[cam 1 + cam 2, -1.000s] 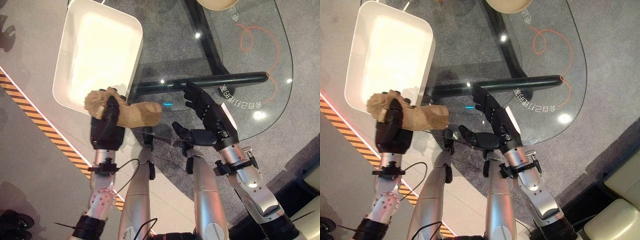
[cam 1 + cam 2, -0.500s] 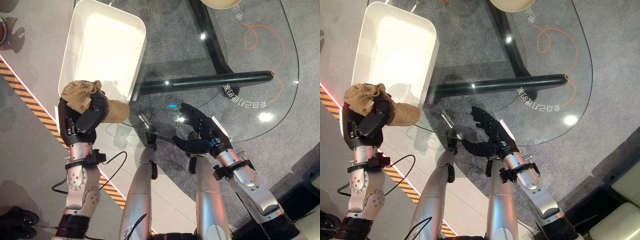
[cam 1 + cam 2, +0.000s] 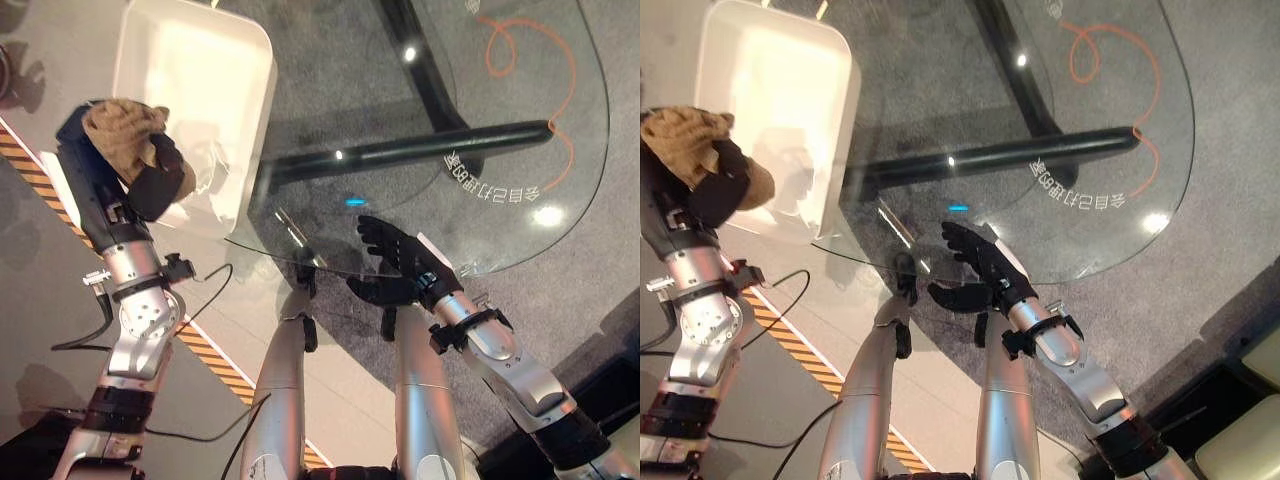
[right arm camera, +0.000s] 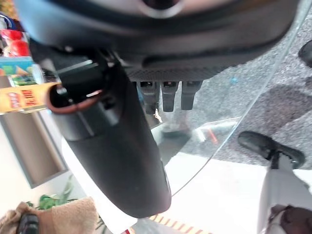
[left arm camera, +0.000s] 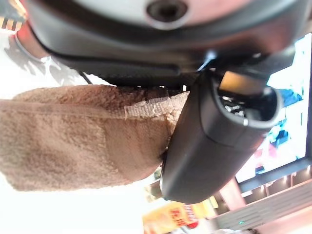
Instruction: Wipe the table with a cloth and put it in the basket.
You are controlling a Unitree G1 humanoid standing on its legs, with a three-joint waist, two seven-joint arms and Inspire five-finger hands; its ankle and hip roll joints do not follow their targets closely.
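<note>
Left hand (image 3: 150,185) is raised off the table's left side, fingers and thumb curled tight around the crumpled tan terry cloth (image 3: 118,130); the left wrist view shows the thumb (image 5: 214,141) pressed against the cloth's hemmed edge. Cloth sits bunched in that hand, over the near-left rim of the white rounded rectangular plastic basket (image 3: 235,60), not inside it. Basket rests on the left end of the clear glass table (image 3: 560,130), which has a black tube frame (image 3: 420,150) under it. Right hand (image 3: 395,262) is at the table's near edge, fingers straight and spread, thumb out to the side, holding nothing.
</note>
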